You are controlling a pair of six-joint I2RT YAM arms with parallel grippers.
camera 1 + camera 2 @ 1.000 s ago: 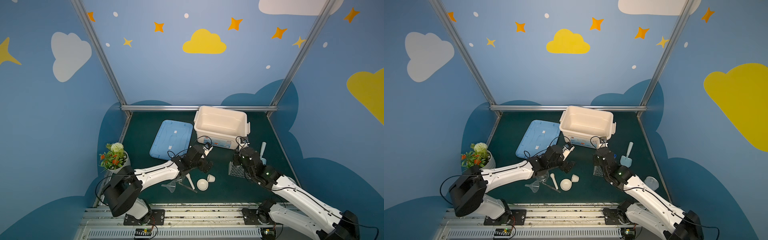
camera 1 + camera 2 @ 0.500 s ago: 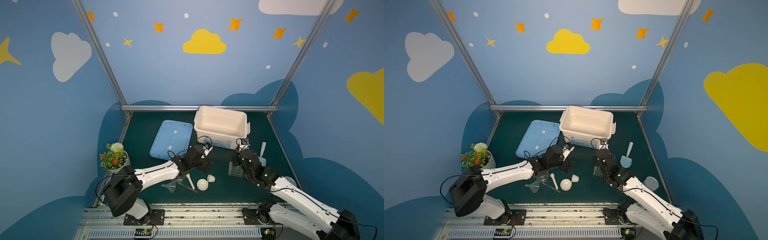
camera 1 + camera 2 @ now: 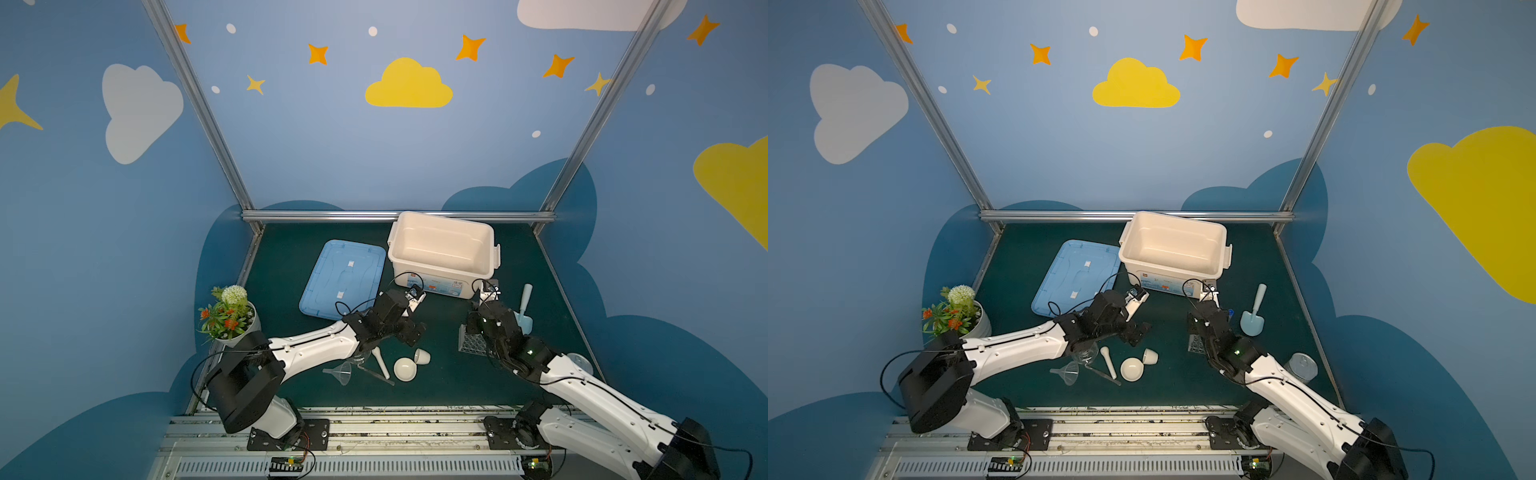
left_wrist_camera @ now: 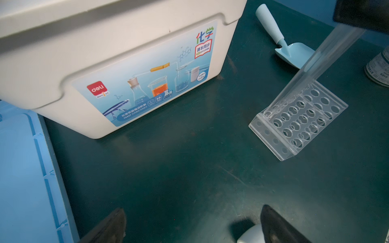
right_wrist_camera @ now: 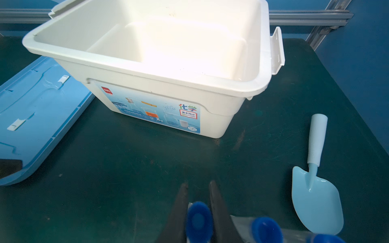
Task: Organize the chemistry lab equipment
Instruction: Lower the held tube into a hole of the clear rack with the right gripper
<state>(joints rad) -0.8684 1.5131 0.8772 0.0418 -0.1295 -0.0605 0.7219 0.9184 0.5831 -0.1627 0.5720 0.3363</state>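
My right gripper (image 5: 198,183) is shut on a clear test tube with a blue cap (image 5: 199,218). The tube (image 4: 328,63) slants down into the clear holed rack (image 4: 299,122). Two more blue caps (image 5: 266,231) show beside it. In both top views the rack (image 3: 471,345) sits under the right wrist. My left gripper (image 4: 193,218) hangs open over bare mat, one fingertip next to the white cup (image 4: 250,235). Near the front lie the bowl (image 3: 405,369), cup (image 3: 422,356), pestle (image 3: 380,362), funnel (image 3: 343,372), tweezers (image 3: 376,374) and, partly under the left arm, the flask (image 3: 361,357).
An open white bin (image 3: 440,266) stands at the back, its blue lid (image 3: 343,282) flat on the mat to its left. A pale blue scoop (image 3: 524,316) lies right of the rack. A metal tin (image 3: 1302,368) sits behind the right arm. A potted plant (image 3: 226,316) stands at the left edge.
The right wrist has dipped slightly toward the rack with the tube in its grip. The left arm has stayed still.
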